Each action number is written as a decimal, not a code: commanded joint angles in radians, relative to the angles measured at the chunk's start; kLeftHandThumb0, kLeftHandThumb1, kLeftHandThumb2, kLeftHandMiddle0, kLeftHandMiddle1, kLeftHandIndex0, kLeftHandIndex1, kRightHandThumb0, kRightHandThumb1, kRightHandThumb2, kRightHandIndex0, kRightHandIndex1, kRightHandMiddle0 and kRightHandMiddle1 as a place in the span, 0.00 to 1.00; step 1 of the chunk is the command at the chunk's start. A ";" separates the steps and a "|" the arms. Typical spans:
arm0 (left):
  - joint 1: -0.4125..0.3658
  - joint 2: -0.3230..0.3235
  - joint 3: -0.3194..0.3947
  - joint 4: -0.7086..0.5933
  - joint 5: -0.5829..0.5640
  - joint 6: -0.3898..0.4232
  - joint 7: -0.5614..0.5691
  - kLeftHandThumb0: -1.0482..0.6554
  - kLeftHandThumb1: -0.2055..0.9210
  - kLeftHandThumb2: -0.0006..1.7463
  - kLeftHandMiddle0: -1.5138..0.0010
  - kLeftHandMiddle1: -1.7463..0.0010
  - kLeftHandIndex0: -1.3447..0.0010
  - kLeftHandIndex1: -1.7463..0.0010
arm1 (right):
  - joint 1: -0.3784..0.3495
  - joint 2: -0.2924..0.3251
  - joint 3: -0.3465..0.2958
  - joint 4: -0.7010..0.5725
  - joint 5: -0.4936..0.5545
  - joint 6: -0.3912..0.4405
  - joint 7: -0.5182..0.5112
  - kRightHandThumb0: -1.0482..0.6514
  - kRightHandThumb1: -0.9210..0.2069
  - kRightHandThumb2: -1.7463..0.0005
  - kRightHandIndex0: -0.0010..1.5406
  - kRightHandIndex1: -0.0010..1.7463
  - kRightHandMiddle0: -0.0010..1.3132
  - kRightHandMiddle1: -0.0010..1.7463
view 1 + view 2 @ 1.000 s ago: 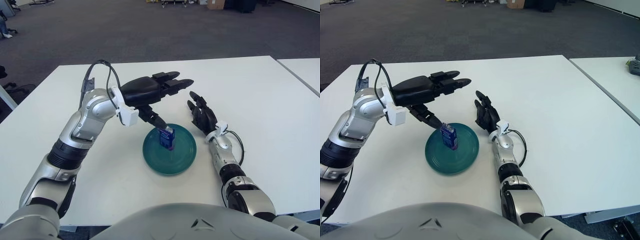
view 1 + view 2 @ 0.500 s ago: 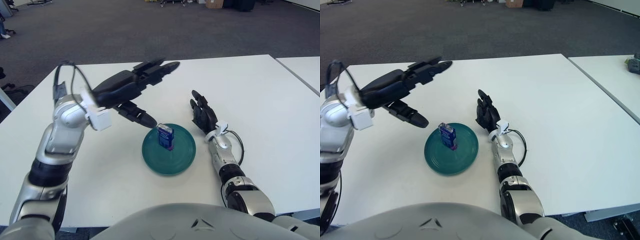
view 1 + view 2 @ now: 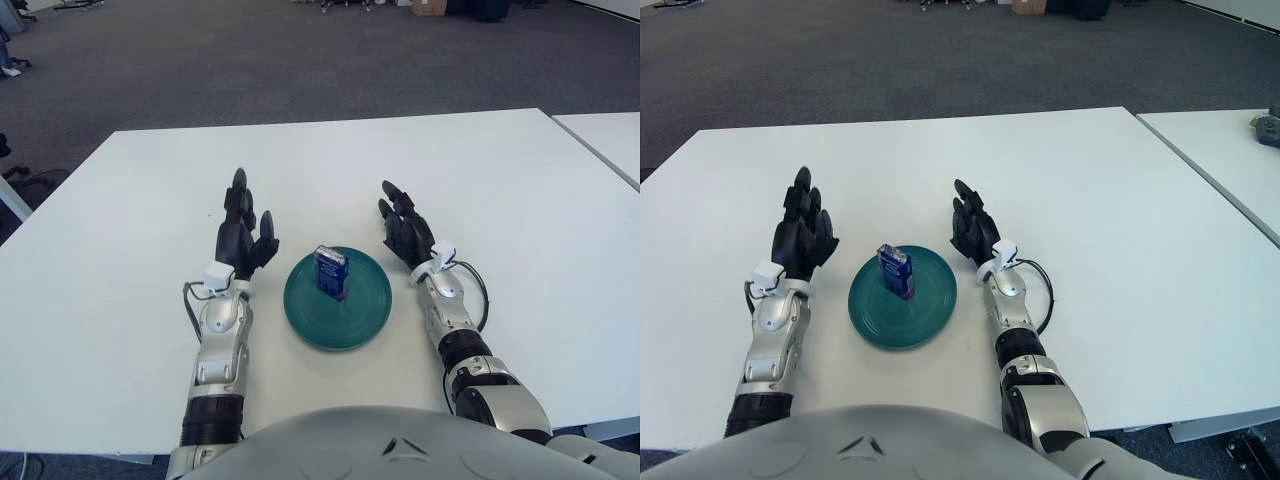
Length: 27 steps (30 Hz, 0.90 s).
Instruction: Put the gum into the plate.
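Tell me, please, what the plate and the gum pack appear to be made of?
The plate looks like glossy plastic or glazed ceramic: uniform teal with soft highlights. The gum pack, upright on it, seems to be printed cardboard or plastic, with crisp blue-purple box edges.

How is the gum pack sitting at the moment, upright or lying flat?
Upright: the gum pack stands on end inside the green plate, with neither hand touching it.

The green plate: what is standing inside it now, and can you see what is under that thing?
Inside the green plate stands one blue gum pack, upright near the plate's middle. The spot beneath the pack is covered, so it cannot be seen. The left hand and right hand flank the plate, holding nothing.
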 commanded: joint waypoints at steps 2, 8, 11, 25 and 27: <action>0.022 -0.006 0.017 -0.029 -0.007 -0.013 0.039 0.00 1.00 0.54 1.00 1.00 1.00 1.00 | 0.139 0.006 -0.008 0.058 0.003 0.085 -0.035 0.14 0.00 0.50 0.07 0.01 0.00 0.15; 0.032 -0.006 0.007 0.054 0.034 -0.085 0.075 0.00 1.00 0.58 1.00 1.00 0.99 0.99 | 0.142 0.025 -0.029 0.064 0.046 0.082 -0.015 0.12 0.00 0.49 0.10 0.01 0.00 0.19; 0.026 -0.001 0.001 0.136 0.064 -0.144 0.094 0.00 1.00 0.59 0.99 0.99 0.95 0.98 | 0.140 0.027 -0.029 0.079 0.046 0.067 -0.009 0.11 0.00 0.48 0.10 0.01 0.00 0.20; 0.025 0.029 0.026 0.566 -0.083 -0.390 -0.060 0.00 1.00 0.63 0.93 0.99 1.00 0.80 | 0.140 0.023 0.007 0.127 -0.040 -0.075 -0.073 0.07 0.00 0.44 0.07 0.00 0.00 0.17; 0.018 0.028 0.030 0.583 -0.096 -0.400 -0.077 0.00 1.00 0.63 0.93 1.00 1.00 0.79 | 0.141 0.020 0.011 0.127 -0.049 -0.085 -0.081 0.07 0.00 0.43 0.06 0.00 0.00 0.16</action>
